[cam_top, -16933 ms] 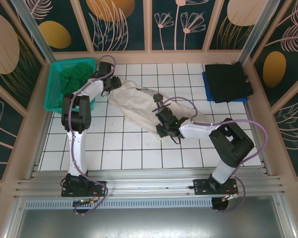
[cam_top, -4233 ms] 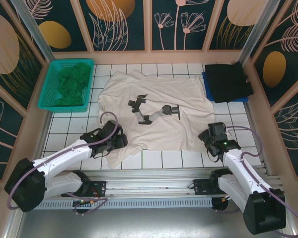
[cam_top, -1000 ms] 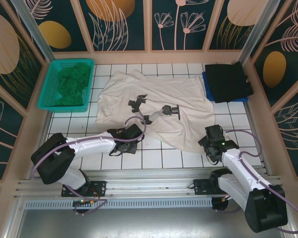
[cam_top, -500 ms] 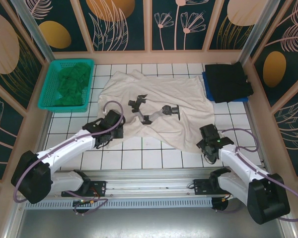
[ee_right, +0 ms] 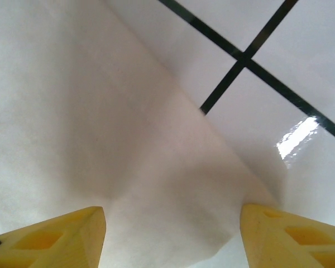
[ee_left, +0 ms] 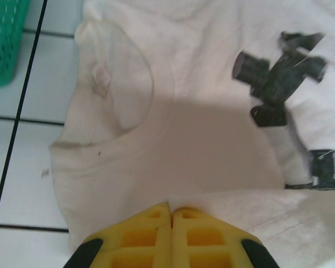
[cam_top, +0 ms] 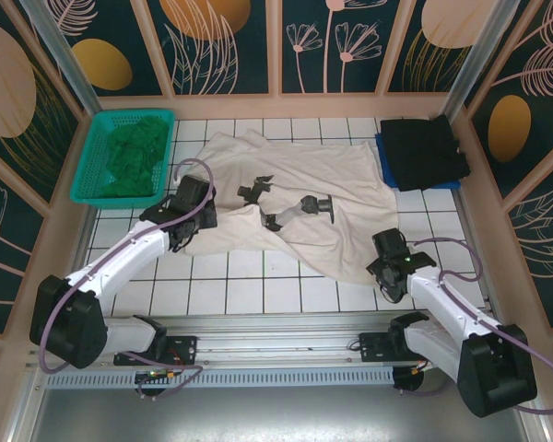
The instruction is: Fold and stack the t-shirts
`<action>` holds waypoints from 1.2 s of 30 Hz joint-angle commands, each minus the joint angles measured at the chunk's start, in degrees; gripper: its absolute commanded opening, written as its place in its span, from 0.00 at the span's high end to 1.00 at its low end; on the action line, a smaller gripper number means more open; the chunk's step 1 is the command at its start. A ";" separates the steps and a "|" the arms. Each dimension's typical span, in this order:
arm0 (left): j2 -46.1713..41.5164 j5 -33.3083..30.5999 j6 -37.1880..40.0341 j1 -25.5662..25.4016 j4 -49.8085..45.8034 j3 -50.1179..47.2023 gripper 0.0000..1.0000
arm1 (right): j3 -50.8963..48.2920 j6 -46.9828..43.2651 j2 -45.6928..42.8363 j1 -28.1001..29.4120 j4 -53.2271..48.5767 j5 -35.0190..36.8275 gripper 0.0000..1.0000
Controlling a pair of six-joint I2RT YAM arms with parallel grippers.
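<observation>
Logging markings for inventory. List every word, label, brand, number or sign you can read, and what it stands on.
None can be read.
The cream-white t-shirt carries a black graphic print: a picture, no letters.
The neck tag inside its collar: too blurred to read.

We see the spread shirt point(cam_top: 300, 180) lying mid-worktop point(cam_top: 258, 295). At upper left, a basket point(cam_top: 90, 175) holds a bunched shirt point(cam_top: 134, 152). At upper right, a folded shirt point(cam_top: 424, 152) lies just beside the spread one. The left pincer point(cam_top: 192, 198) is over the spread shirt's left part, and the right pincer point(cam_top: 387, 258) is at its lower right corner.
</observation>
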 commanded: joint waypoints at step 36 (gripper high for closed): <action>10.15 0.29 8.09 1.26 1.26 10.33 1.00 | 26.15 -20.73 15.82 -8.89 4.69 2.78 1.00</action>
